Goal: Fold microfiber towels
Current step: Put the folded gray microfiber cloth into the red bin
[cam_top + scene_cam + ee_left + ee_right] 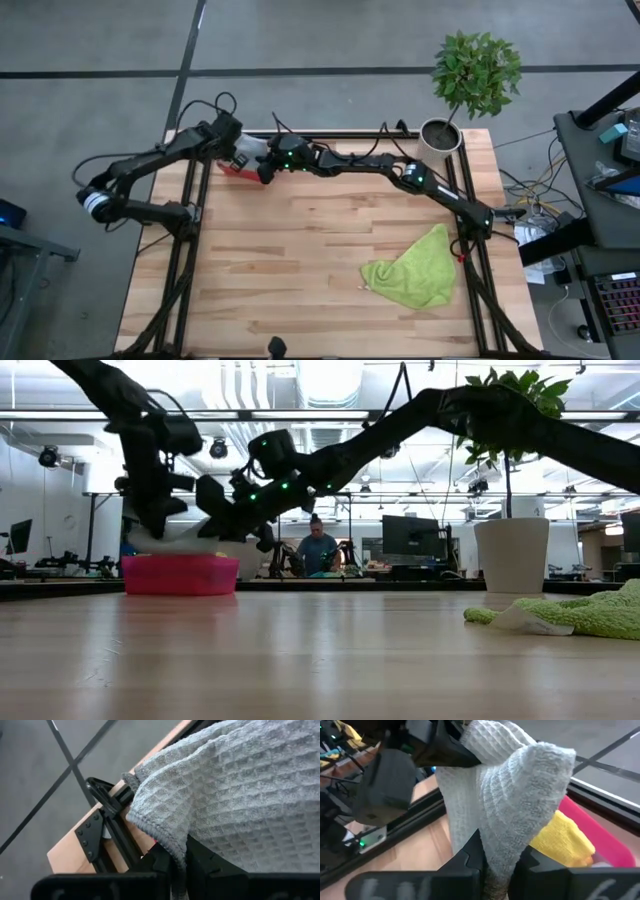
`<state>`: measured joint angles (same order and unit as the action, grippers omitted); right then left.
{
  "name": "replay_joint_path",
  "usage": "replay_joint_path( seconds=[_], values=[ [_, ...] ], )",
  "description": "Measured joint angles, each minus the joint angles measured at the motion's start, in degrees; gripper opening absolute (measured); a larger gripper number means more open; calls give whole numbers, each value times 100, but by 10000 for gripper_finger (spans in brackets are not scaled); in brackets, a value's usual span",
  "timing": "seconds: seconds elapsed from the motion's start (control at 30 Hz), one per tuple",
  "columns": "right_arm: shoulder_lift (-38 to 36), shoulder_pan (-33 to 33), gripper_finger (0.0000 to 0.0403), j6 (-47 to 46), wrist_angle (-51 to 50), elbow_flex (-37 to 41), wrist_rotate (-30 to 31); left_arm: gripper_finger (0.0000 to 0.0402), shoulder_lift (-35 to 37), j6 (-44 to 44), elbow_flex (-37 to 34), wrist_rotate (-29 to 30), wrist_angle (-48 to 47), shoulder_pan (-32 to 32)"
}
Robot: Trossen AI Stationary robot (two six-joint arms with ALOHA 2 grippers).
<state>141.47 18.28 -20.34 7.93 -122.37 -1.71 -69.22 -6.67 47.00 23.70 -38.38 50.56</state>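
The grey microfiber towel (240, 795) is clamped by both the left claw (177, 867) and the right claw (497, 870) above the pink bin (180, 574). A yellow towel (562, 842) is revealed only by the right wrist view. A lime green towel (415, 270) lies on the worktop (290, 260) near the potted plant (470, 80).

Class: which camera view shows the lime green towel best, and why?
The high view: the whole lime green towel lies crumpled at the table's right edge. The low view shows it side-on, cut off at the picture's edge. Neither wrist view shows it.
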Motion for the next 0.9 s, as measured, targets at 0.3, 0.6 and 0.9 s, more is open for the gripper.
replay_joint_path(
  seconds=[0.3,0.6,0.9],
  values=[
    [144,92,34,-117,-247,-148,16,15,-731,-36,46,61,298,95],
    [148,127,88,-24,-635,-140,-122,15,-844,29,44,266,326,104],
    [146,143,171,95,-1142,-376,-193,68,-757,32,51,399,296,112]
  ],
)
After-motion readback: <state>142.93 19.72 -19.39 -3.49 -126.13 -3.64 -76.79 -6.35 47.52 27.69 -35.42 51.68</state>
